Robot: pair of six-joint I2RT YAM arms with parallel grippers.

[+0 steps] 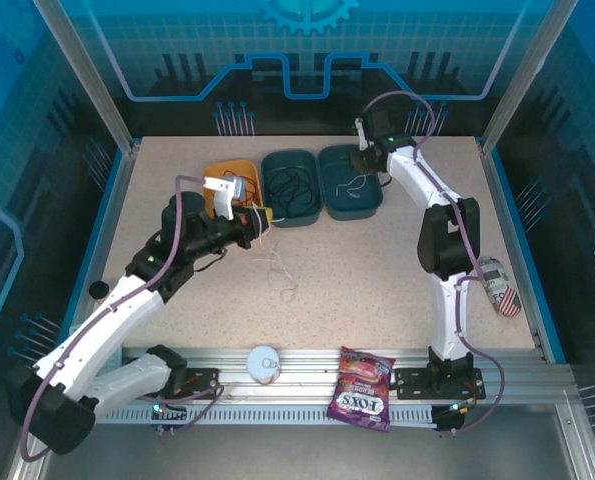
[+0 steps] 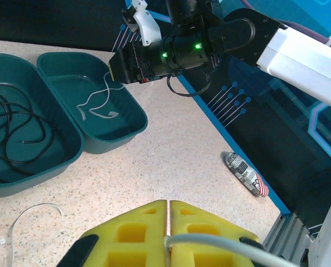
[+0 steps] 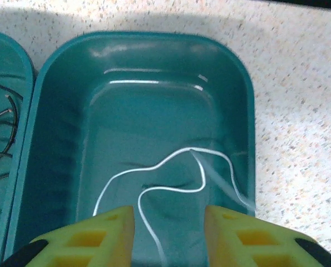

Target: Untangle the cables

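Inside the teal bin (image 3: 154,72), a white cable (image 3: 176,190) curls.

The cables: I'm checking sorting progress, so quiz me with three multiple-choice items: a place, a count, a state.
1. The black cable lies: A) in the middle teal bin B) draped over an arm C) on the bare tabletop.
2. Bins on the table: A) two B) three C) four.
3. The right fingers are: A) pressed together B) apart above the white cable C) gripping a bin rim.
Answers: 1 A, its loops sit inside that bin; 2 B, one orange bin, two teal; 3 B, a gap shows between them.
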